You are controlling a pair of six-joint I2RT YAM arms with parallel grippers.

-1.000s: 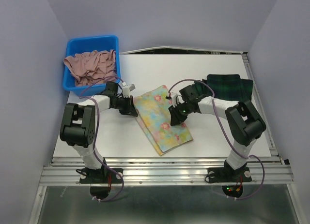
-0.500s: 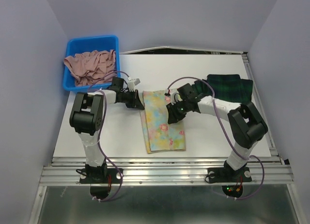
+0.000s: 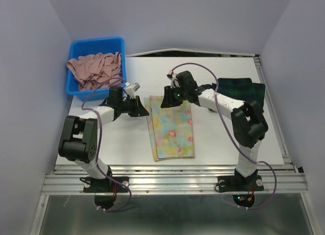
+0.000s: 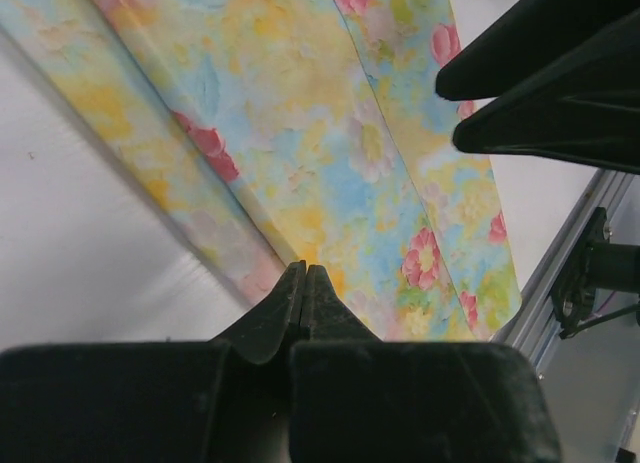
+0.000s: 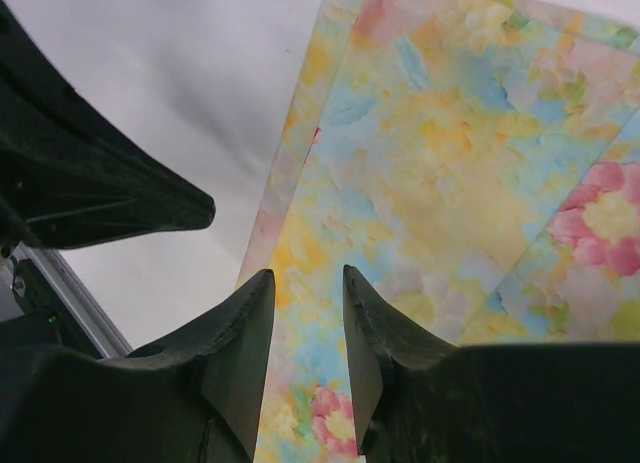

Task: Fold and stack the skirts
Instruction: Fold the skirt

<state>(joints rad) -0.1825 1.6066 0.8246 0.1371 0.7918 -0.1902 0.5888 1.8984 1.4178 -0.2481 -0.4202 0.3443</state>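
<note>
The pale yellow floral skirt (image 3: 172, 127) lies folded flat as a long rectangle in the middle of the white table. My left gripper (image 3: 145, 112) is shut, with nothing seen between its tips, low at the skirt's far left edge; its wrist view shows the floral skirt (image 4: 300, 133) right under the left gripper (image 4: 305, 270). My right gripper (image 3: 164, 92) is open and empty over the skirt's far end; the right gripper (image 5: 308, 279) hovers above the floral skirt (image 5: 450, 153). The dark plaid skirt (image 3: 241, 90) lies folded at the right rear.
A blue plastic bin (image 3: 96, 42) with crumpled pink cloth (image 3: 96, 71) stands at the back left. The table's metal front rail (image 3: 172, 176) runs along the near edge. The two grippers are close together over the skirt's far end.
The floral skirt went from lying slanted to lying straight. My right gripper moved from the skirt's middle up to its far end. The left arm shifted slightly at the skirt's left edge.
</note>
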